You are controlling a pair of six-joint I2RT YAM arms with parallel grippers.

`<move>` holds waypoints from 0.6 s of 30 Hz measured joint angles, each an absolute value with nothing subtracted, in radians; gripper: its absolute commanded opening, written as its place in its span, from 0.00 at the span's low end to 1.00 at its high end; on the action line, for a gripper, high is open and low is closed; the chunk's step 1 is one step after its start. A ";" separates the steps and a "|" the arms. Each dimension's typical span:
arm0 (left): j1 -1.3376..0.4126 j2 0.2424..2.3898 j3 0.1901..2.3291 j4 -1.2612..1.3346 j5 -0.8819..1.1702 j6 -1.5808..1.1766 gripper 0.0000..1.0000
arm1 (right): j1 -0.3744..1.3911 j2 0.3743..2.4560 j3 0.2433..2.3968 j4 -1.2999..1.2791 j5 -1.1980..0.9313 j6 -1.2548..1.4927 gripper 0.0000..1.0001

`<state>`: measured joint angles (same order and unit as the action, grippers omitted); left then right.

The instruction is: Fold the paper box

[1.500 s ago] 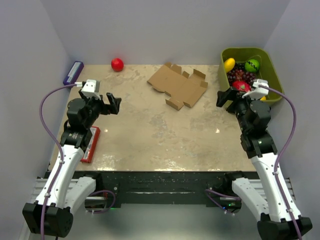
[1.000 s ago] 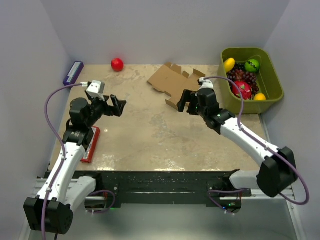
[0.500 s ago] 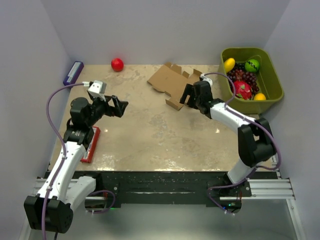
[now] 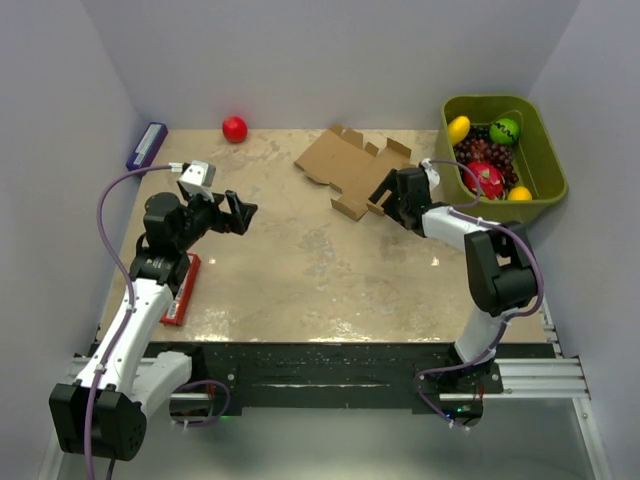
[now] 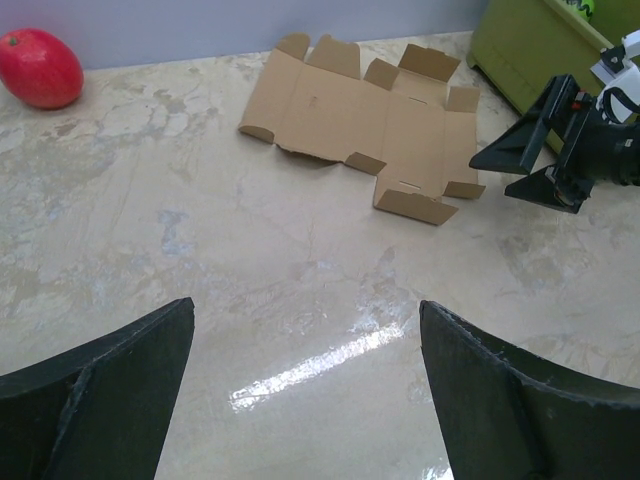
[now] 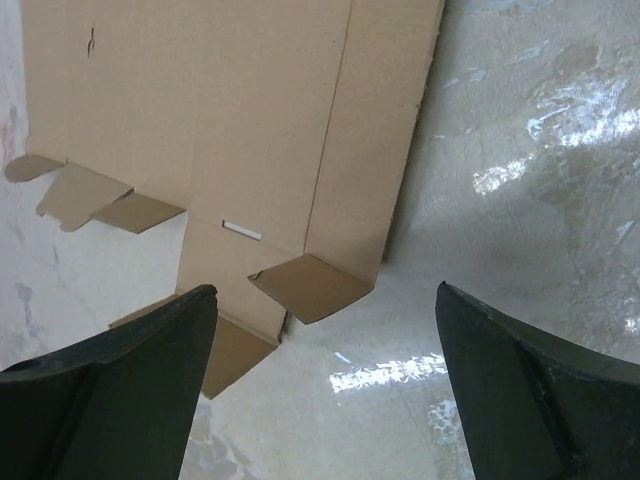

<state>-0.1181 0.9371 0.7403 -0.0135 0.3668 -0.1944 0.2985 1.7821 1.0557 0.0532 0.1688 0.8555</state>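
The paper box [image 4: 352,168] is a flat brown die-cut cardboard sheet with notched flaps, lying at the back middle of the table. My right gripper [image 4: 388,190] is open right at the sheet's near right edge, jaws wide and empty. In the right wrist view the paper box [image 6: 230,130] fills the upper left, with a small flap lifted between the fingers. My left gripper [image 4: 240,212] hangs open over the left of the table, far from the sheet. In the left wrist view the paper box [image 5: 360,120] lies ahead and the right gripper [image 5: 522,165] sits beside it.
A green bin [image 4: 540,190] with fruit stands at the back right, close behind the right arm. A red ball [image 4: 234,128] lies at the back left, a small purple box [image 4: 146,145] by the left wall, and a flat red box [image 4: 182,288] under the left arm.
My right arm swung from beside the bin across to the cardboard sheet, then eased slightly right along its near edge. The left gripper crept a little rightward. The sheet has not moved.
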 measured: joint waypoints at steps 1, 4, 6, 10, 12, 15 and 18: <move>-0.118 0.937 0.740 -0.014 0.367 -0.194 0.98 | 0.295 1.786 1.052 0.059 0.170 0.867 0.93; -0.118 0.941 0.740 -0.014 0.369 -0.195 0.98 | 0.279 1.797 1.047 0.080 0.169 0.892 0.91; -0.118 0.945 0.740 -0.014 0.373 -0.197 0.98 | 0.265 1.817 1.047 0.093 0.168 0.904 0.90; -0.118 0.947 0.740 -0.016 0.379 -0.199 0.98 | 0.250 1.869 1.053 0.128 0.165 0.928 0.88; -0.118 0.947 0.740 -0.017 0.382 -0.199 0.98 | 0.249 1.881 1.063 0.144 0.162 0.937 0.86; -0.118 0.947 0.740 -0.016 0.387 -0.199 0.98 | 0.250 1.908 1.077 0.172 0.158 0.952 0.81; -0.118 0.947 0.740 -0.016 0.390 -0.199 0.98 | 0.250 1.932 1.085 0.213 0.148 0.968 0.69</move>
